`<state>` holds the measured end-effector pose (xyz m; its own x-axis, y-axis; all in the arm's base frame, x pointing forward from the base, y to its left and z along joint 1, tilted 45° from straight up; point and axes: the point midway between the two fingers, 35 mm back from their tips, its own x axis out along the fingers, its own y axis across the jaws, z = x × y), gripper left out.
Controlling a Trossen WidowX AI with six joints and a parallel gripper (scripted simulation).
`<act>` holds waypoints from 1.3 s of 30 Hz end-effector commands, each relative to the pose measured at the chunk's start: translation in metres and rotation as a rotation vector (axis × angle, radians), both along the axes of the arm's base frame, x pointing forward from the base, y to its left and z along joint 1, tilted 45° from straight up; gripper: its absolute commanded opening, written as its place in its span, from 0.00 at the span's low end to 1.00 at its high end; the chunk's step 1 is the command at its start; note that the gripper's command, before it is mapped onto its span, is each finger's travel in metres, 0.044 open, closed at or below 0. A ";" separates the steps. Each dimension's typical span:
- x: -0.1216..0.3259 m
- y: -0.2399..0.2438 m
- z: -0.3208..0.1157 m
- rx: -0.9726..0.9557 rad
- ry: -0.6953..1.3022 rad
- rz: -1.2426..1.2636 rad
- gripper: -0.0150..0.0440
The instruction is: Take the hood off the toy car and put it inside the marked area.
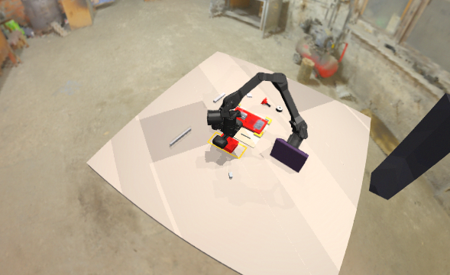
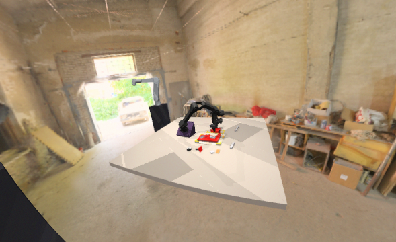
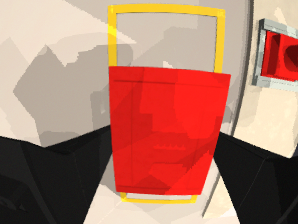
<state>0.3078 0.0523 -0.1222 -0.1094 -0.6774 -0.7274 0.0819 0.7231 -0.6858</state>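
Note:
The red hood [image 1: 231, 145] [image 2: 216, 130] [image 3: 167, 130] is a flat, slightly tapered panel. My gripper [image 3: 164, 133] is shut on the hood, one black finger at each long side. The marked area, a yellow outline [image 1: 243, 153] [image 3: 220, 40], lies around and under the hood, which hangs over its lower part in the wrist view; a short stretch shows beyond the hood's lower edge. Whether the hood touches the table is unclear. The toy car [image 1: 253, 121] [image 2: 208, 138] has a red body with yellow corner pieces and stands beside the area.
A cream plate lies between car and area. A dark purple block [image 1: 289, 156] [image 2: 185, 131] is at the arm's base. A grey bar [image 1: 180, 137], a small grey piece [image 1: 231, 175], a red piece [image 1: 265, 101] and a wheel [image 1: 279, 109] lie around.

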 end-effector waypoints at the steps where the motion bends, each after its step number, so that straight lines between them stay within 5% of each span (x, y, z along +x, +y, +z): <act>1: 0.000 0.000 0.000 0.000 -0.001 0.000 0.65; 9: 0.001 0.002 0.002 0.000 0.000 0.000 1.00; 17: 0.008 0.049 0.050 -0.006 0.004 -0.002 1.00; 39: 0.008 0.051 0.052 -0.007 0.005 -0.002 1.00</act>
